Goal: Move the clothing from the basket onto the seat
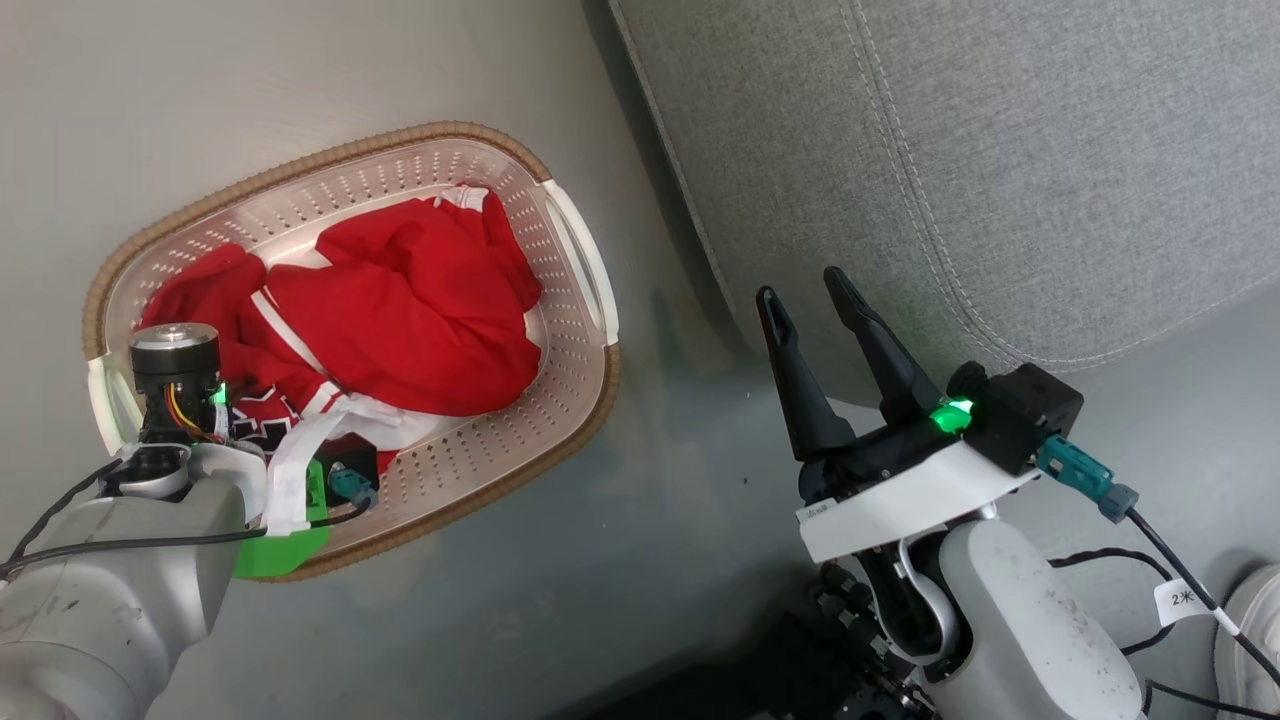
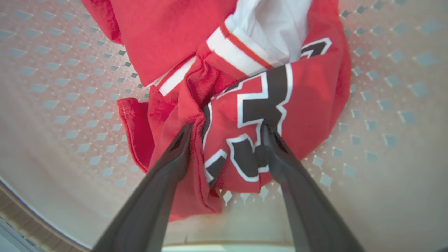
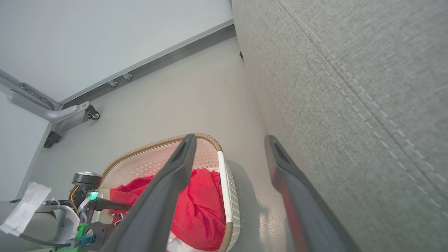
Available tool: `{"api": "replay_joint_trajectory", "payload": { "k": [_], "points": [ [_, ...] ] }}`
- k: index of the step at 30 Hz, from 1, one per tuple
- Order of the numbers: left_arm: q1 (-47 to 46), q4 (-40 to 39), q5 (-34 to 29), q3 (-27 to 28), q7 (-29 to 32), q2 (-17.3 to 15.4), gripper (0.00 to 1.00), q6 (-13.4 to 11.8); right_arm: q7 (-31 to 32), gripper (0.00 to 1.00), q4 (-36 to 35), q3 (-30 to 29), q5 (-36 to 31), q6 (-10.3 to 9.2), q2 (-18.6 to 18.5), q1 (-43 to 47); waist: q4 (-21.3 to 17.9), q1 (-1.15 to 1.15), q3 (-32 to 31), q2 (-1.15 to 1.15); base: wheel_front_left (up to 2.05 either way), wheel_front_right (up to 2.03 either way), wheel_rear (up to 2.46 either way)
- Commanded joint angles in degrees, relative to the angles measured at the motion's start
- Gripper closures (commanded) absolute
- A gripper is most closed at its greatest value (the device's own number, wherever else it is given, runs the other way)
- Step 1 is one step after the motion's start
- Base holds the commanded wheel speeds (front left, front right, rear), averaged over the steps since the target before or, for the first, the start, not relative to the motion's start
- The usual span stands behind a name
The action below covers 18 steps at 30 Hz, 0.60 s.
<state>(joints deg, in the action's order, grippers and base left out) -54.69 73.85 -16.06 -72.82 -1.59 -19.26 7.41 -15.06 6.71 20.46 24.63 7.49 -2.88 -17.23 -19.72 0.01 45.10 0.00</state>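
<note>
Jersey (image 1: 420, 310) sits bunched in the basket (image 1: 480, 460); left gripper (image 2: 227, 129) is wide open, tips seemingly pressing into the cloth, and right gripper (image 1: 798, 282) hangs open beside the seat (image 1: 1000, 150).

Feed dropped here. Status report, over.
Left pincer open, astride jersey fold in basket. Right pincer open, beside seat. No obstruction seen.

Soft red cloth clothing (image 1: 420, 320), perforated glossy cream plastic basket (image 1: 480, 460) with brown woven-look rim (image 1: 300, 165), coarse matt grey fabric seat (image 1: 1000, 150), smooth dull floor (image 1: 600, 560), matt dark right claw (image 1: 798, 282)
</note>
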Motion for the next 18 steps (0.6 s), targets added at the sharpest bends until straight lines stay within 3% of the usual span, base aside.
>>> {"api": "replay_joint_trajectory", "payload": {
  "k": [1,18],
  "points": [
    [-1.09,0.01,0.37,-0.29,0.54,-0.35,0.0,0.11,-0.18,0.0,-0.33,0.35,0.48,0.0,0.0,-1.07,-0.69,-0.01,1.16,0.0,0.0,0.0,0.0],
    [-2.94,0.01,4.17,-0.54,11.85,0.17,0.0,0.1,-0.18,0.0,-2.03,3.91,4.17,0.0,0.01,-2.57,-6.04,-0.01,8.24,0.0,0.0,0.0,0.0]
  ]
}}
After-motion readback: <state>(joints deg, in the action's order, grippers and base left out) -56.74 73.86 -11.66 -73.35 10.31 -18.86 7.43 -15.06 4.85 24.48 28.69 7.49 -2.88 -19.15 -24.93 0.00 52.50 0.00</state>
